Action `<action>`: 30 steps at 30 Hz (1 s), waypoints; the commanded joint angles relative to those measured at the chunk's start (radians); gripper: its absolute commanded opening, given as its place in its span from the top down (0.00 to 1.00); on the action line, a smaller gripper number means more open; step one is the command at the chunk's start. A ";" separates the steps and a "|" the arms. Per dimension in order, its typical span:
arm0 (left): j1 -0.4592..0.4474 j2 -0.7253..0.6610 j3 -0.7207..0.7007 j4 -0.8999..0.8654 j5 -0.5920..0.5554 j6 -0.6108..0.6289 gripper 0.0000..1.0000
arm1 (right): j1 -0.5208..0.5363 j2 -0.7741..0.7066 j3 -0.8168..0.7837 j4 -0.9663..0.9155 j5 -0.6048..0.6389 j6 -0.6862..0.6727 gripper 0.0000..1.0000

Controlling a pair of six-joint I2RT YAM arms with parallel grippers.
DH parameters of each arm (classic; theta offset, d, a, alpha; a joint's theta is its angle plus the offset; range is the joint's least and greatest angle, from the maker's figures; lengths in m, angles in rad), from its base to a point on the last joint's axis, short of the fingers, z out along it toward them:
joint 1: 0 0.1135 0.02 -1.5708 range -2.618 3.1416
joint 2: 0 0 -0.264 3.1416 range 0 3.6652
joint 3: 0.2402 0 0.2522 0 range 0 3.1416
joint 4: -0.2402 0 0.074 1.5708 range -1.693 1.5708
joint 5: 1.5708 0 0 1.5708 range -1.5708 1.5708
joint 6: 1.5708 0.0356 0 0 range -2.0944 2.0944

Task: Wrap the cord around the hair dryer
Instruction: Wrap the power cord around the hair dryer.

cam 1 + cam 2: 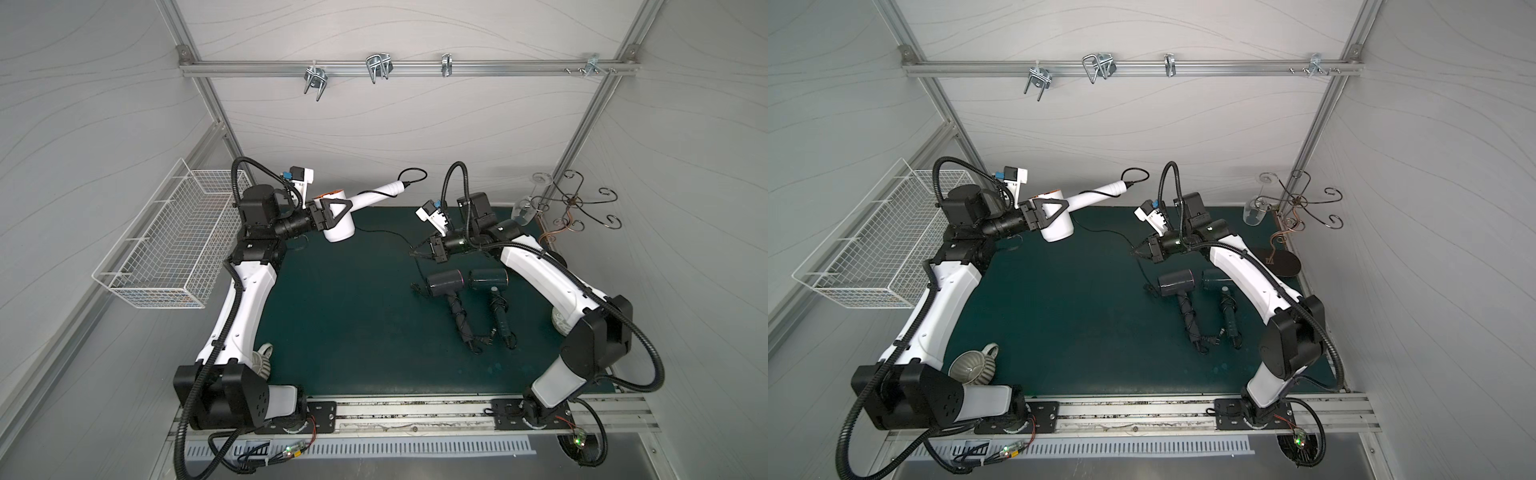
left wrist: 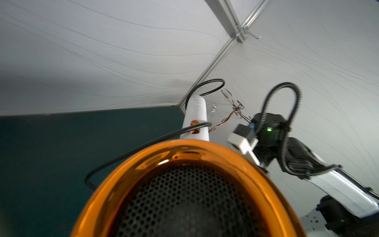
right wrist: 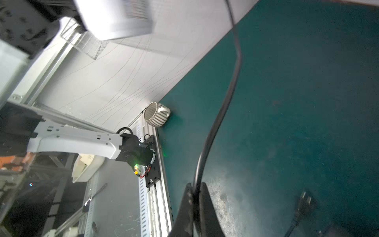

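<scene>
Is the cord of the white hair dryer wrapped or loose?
Mostly loose: the cord crosses the handle once, then trails to the right claw.

White-shelled arms with black joints and ribbed black hoses end in a black left claw and right claw.

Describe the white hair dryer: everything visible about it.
The white hair dryer looks like glossy plastic, with an orange rim around a black perforated grille and a small copper button on its handle. The left tool grips its barrel at the far left of the green mat, handle slanting toward the back wall. Its black cord loops from the handle end, passes over the handle by the button, then runs to the right tool, which pinches it.
</scene>
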 commanded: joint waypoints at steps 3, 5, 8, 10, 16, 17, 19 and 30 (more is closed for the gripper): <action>0.025 0.022 -0.049 0.026 -0.125 0.052 1.00 | 0.075 -0.056 0.214 -0.184 0.075 -0.100 1.00; 0.028 0.034 -0.076 0.023 -0.148 0.057 1.00 | 0.095 -0.049 0.294 -0.220 0.088 -0.113 1.00; 0.028 0.046 -0.113 0.025 -0.183 0.054 1.00 | 0.114 -0.030 0.404 -0.260 0.095 -0.119 1.00; 0.028 0.049 -0.131 0.028 -0.204 0.052 1.00 | 0.131 -0.013 0.472 -0.289 0.105 -0.129 1.00; 0.028 0.068 -0.155 0.014 -0.289 0.065 1.00 | 0.185 0.050 0.675 -0.357 0.132 -0.150 1.00; 0.028 0.075 -0.155 0.014 -0.294 0.069 1.00 | 0.193 0.060 0.712 -0.365 0.134 -0.150 1.00; 0.028 0.088 -0.160 0.015 -0.303 0.070 1.00 | 0.204 0.079 0.774 -0.374 0.140 -0.150 1.00; 0.025 0.176 -0.188 0.013 -0.350 0.078 1.00 | 0.219 0.102 0.949 -0.292 0.150 -0.121 1.00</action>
